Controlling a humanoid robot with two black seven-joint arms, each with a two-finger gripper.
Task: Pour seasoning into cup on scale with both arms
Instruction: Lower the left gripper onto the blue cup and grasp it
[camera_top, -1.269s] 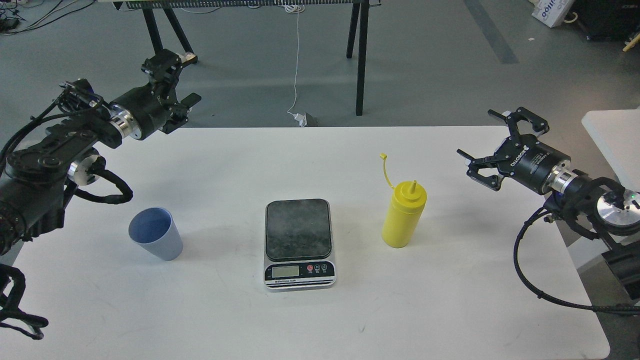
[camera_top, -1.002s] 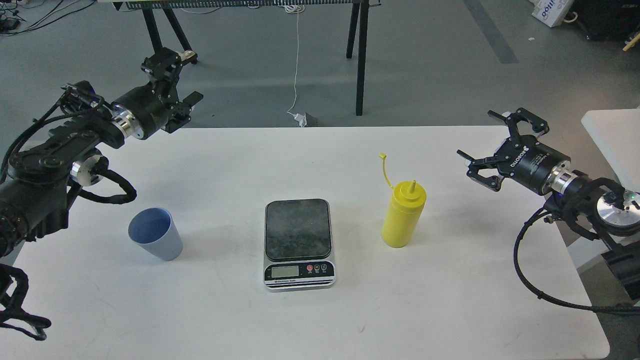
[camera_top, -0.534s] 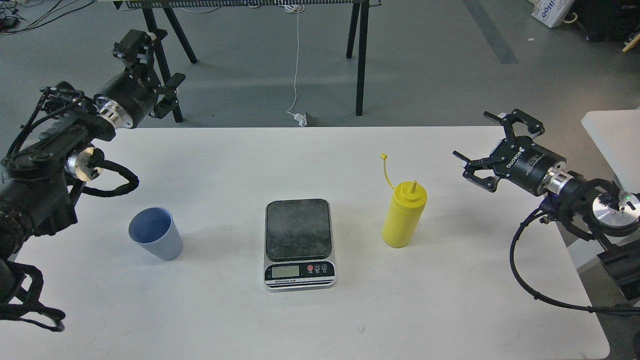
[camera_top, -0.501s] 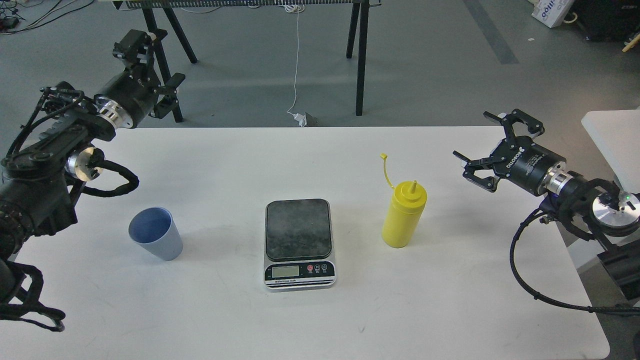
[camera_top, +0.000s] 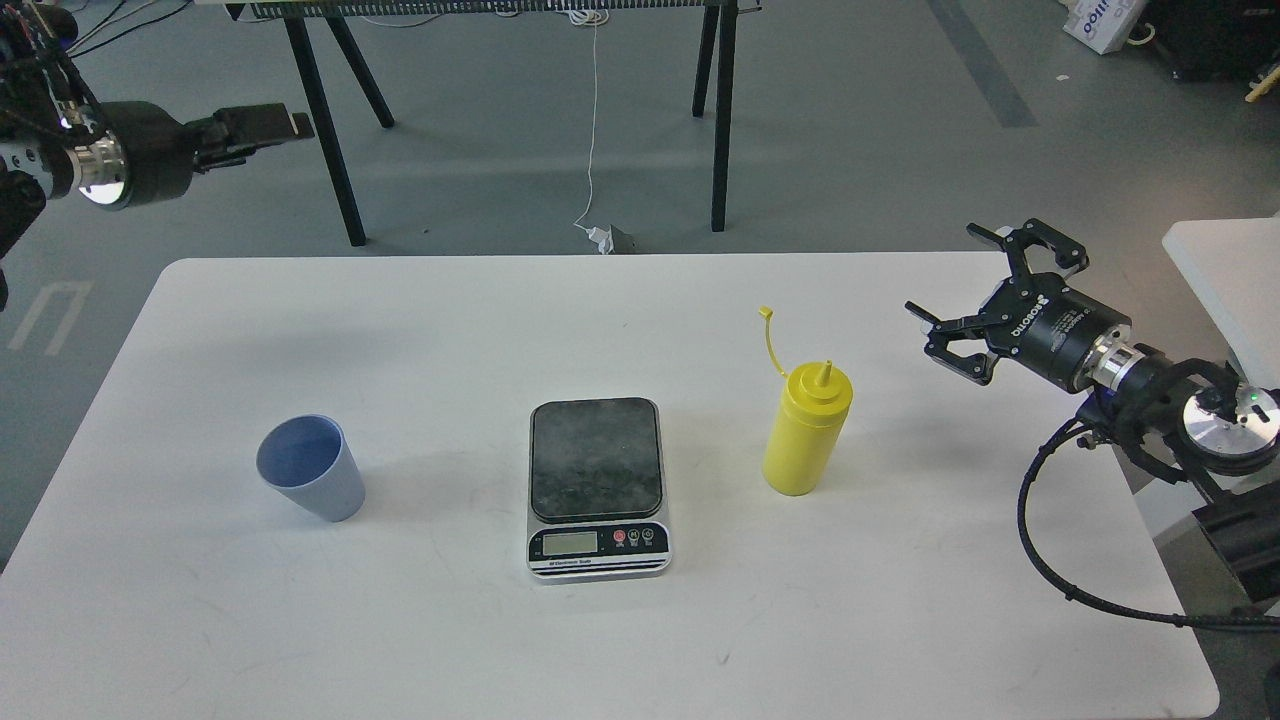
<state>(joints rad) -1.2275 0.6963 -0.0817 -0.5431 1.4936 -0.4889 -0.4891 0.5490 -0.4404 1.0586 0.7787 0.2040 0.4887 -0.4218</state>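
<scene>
The scale (camera_top: 598, 488) is sitting nearest, dead center on the white table (camera_top: 200, 620), nothing on it. The cup (camera_top: 310, 481) is standing at its 9 o'clock, the yellow bottle (camera_top: 806, 430) upright at 3. Right gripper (camera_top: 968, 300) is hanging at the bottle's 2 o'clock, fingers spread, holding nothing. Left gripper (camera_top: 262, 124) is hovering way off at 11, empty; can't tell whether it's open or closed.

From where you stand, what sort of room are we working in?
Most likely a robotics lab or workshop, not a kitchen: a bare grey floor, loose cables trailing across it, and a plain white table carrying only the scale, cup and seasoning bottle.
</scene>
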